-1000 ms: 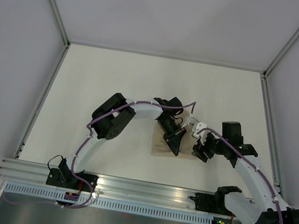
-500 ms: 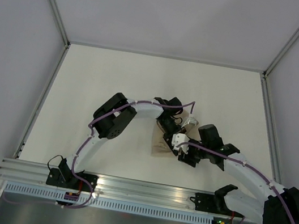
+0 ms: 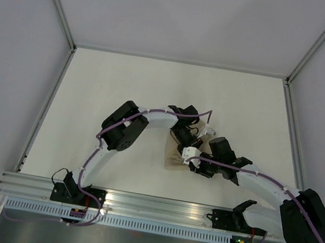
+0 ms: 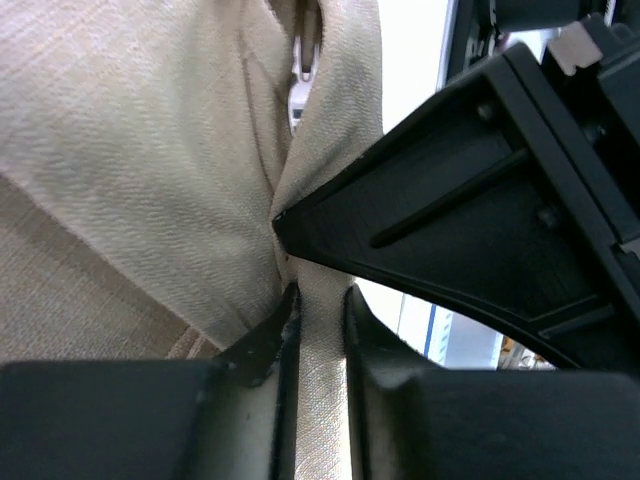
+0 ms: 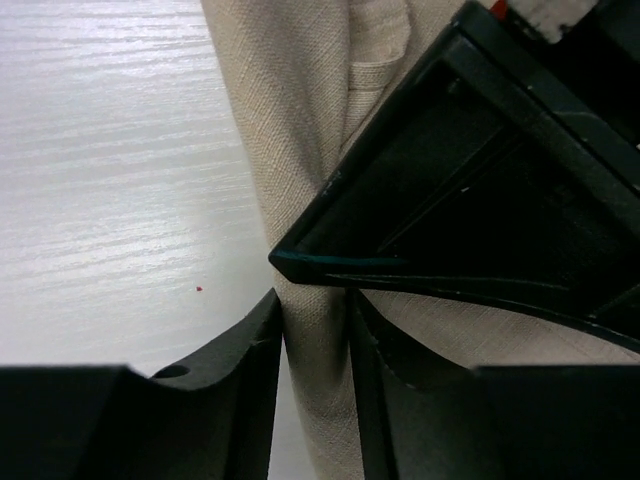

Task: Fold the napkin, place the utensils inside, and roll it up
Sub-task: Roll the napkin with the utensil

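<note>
Napkin [image 4: 150,150] ridge clamped in left hand [image 4: 320,300]; right hand [image 5: 314,300] pinches it too; pale item [image 4: 300,75] in crease, possibly tag, unreadable.

The white table [image 3: 124,90] has a matte, faintly streaked top, with pale walls around it and an aluminium rail [image 3: 155,204] along its near edge. The tan napkin [image 3: 173,159] lies bunched on it, slightly right of centre, in the near half.

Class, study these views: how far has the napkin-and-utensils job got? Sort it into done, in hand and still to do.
Done: the napkin is folded, though still broad, with something pale, perhaps the fork, tucked in a fold. In hand: left claw and right claw each pinch a fold. To do: rolling it up and letting go.
</note>
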`<action>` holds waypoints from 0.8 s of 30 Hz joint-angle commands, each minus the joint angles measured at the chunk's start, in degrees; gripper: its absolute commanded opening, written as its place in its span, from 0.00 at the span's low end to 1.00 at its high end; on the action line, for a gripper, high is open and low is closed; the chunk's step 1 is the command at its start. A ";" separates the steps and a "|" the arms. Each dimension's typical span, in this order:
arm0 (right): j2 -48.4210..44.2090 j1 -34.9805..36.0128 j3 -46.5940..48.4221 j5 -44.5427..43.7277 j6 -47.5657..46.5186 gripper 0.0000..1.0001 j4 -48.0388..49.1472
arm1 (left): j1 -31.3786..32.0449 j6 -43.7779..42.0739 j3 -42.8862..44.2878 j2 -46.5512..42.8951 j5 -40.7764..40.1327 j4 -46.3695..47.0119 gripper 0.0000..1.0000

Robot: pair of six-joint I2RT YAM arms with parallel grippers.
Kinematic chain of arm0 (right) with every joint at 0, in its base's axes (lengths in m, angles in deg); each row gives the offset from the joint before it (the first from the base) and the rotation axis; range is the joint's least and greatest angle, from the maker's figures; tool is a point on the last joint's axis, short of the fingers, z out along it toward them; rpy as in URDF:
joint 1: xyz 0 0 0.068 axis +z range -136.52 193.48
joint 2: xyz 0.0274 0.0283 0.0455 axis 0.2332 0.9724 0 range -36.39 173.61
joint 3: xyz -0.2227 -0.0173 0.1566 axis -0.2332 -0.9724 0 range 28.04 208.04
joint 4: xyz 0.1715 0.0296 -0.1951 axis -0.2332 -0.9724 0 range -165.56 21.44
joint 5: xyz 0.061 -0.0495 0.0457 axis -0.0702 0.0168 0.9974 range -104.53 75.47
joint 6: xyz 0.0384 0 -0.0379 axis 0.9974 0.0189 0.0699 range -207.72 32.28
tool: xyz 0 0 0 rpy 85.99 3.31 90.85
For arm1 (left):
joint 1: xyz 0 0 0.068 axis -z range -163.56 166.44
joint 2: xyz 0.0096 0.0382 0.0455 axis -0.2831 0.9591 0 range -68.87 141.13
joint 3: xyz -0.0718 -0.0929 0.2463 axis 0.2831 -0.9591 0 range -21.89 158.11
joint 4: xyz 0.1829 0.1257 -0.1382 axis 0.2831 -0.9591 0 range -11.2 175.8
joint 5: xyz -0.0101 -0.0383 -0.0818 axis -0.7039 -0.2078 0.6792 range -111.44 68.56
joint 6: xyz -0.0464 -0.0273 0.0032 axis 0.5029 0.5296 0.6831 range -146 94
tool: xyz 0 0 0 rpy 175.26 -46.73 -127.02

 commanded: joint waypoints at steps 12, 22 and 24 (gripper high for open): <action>5.11 0.04 1.57 1.34 1.98 0.19 -1.01 | -1.01 11.91 -6.03 -9.55 -12.62 10.30 0.35; 8.28 -3.65 3.16 6.17 -0.21 0.16 -4.26 | -2.77 17.45 -12.08 -17.46 -16.99 19.09 0.32; 8.80 -4.79 3.86 7.84 -0.91 0.16 -5.49 | -3.56 18.94 -14.98 -20.61 -17.35 22.78 0.29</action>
